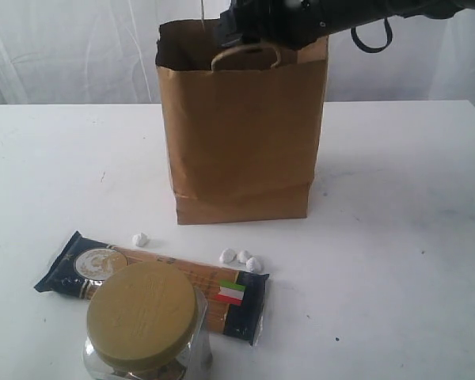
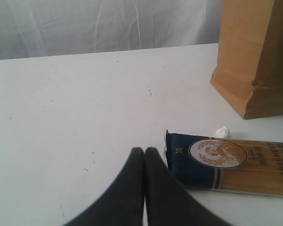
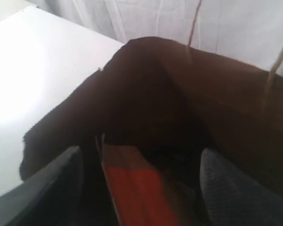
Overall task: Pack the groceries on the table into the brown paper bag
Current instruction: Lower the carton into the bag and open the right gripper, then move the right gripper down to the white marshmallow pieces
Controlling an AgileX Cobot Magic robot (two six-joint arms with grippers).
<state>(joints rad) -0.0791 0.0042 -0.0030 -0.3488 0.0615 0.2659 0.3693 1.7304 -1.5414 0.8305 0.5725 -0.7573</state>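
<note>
Brown paper bag [image 1: 241, 150] stands upright on the smooth white table [image 1: 396, 237], its top open. The right gripper [image 3: 141, 157] hangs over the bag's mouth with its jaws spread wide. A flat orange-brown pouch [image 3: 137, 188] sits between them, down in the dark bag; whether they touch it is unclear. In front of the bag lie a flat navy spaghetti packet [image 1: 226, 299] and a clear jar [image 1: 142, 317] with a round tan lid. The left gripper [image 2: 144, 153], also out in front of the bag, is pressed together, holding nothing.
</note>
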